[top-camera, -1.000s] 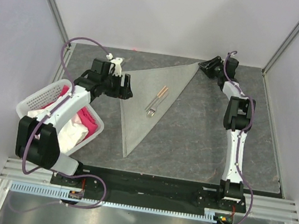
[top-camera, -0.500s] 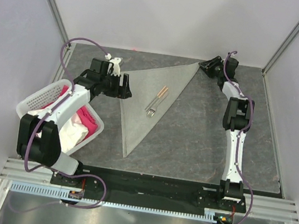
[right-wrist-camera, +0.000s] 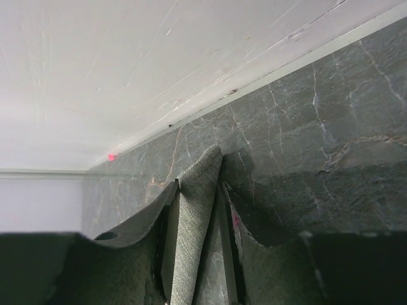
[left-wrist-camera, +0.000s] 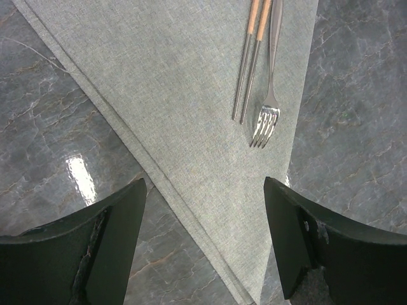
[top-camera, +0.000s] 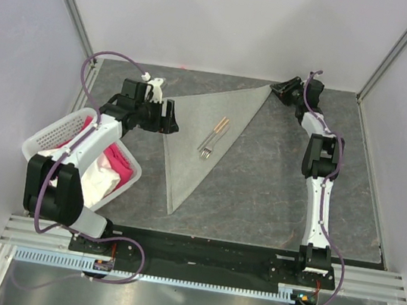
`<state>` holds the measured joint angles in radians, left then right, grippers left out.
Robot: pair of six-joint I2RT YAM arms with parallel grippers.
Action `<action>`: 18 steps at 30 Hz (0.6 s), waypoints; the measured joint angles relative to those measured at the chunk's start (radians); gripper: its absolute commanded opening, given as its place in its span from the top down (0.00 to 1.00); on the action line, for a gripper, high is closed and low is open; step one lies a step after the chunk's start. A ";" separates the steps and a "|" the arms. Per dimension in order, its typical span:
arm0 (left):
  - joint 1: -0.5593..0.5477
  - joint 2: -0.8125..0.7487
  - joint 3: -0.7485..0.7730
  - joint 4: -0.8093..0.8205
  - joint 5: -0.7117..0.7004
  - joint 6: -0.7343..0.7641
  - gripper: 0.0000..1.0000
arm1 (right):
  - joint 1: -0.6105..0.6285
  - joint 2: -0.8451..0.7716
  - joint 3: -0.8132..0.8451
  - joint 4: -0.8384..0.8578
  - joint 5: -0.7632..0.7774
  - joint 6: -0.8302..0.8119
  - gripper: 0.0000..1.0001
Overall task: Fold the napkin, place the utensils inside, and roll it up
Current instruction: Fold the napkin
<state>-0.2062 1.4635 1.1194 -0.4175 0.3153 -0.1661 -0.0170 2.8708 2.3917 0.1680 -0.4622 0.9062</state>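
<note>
1. Your right end effector [right-wrist-camera: 198,187] is closing on the far corner of the napkin [top-camera: 187,158], close to the back edge of the tabletop [top-camera: 276,179]. The cloth stands up in a ridge between its fingers.
2. Your left end effector [left-wrist-camera: 203,184] is released, with its jaws wide and nothing in them. It sits over the napkin's left folded edge, near the left corner.
3. The napkin lies as a folded triangle in the middle of the tabletop. The utensils [top-camera: 212,138], a fork and two thin sticks side by side, rest on its upper half, well apart from both end effectors.
4. A pull on that one corner could drag the whole thin cloth instead of turning it over. The utensils would then slide, fan apart or roll off.
5. The pinch will take only the tip of the corner. A quick lift could let it slip out, or peel one layer away and open the fold.
6. If your left end effector comes down on the edge carelessly, it may catch only the top layer and wrinkle it.
7. You cannot tell from the right wrist view whether both layers will be in the pinch, because the fingers hide the base of the ridge. From above, the end effector covers that corner.
8. How high the left end effector sits above the cloth is unclear.
9. The left wrist view cuts off the handles' far ends.
</note>
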 measured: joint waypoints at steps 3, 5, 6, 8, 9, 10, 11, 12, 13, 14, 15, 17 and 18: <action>0.003 0.000 0.000 0.000 0.005 0.000 0.18 | 0.000 0.006 0.001 0.008 0.002 0.003 0.74; 0.004 0.000 0.000 0.000 0.008 0.000 0.18 | 0.000 0.009 0.001 0.008 0.008 0.007 0.81; 0.005 0.000 0.000 0.000 0.008 0.000 0.18 | 0.000 0.009 0.001 0.008 0.011 0.007 0.82; 0.007 0.000 0.000 0.000 0.009 0.000 0.18 | 0.001 0.009 0.001 0.006 0.018 0.007 0.86; 0.009 0.000 0.000 0.000 0.009 0.000 0.18 | 0.001 0.009 0.000 0.008 0.019 0.009 0.89; 0.009 0.000 0.000 0.000 0.009 0.000 0.18 | 0.001 0.008 -0.006 0.014 0.021 0.012 0.92; 0.010 0.000 0.000 0.000 0.009 0.000 0.18 | 0.001 0.004 -0.021 0.032 0.024 0.018 0.95; 0.010 0.000 0.000 0.000 0.009 0.000 0.18 | 0.001 -0.005 -0.044 0.058 0.031 0.022 1.00; 0.011 0.000 0.000 0.000 0.010 0.000 0.18 | 0.001 -0.013 -0.063 0.078 0.039 0.024 1.00; 0.011 0.001 0.000 0.000 0.010 0.000 0.18 | 0.002 -0.023 -0.090 0.109 0.051 0.026 1.00; 0.011 0.002 0.000 0.000 0.010 0.000 0.18 | 0.002 -0.034 -0.119 0.139 0.063 0.031 1.00; 0.011 0.007 0.000 0.000 0.010 0.000 0.18 | 0.002 -0.056 -0.174 0.191 0.079 0.040 1.00; 0.012 0.010 0.000 0.000 0.010 0.000 0.18 | 0.002 -0.066 -0.200 0.216 0.085 0.043 1.00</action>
<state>-0.1944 1.4731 1.1194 -0.4171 0.3256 -0.1661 -0.0151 2.8044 2.1914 0.3843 -0.3767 0.9489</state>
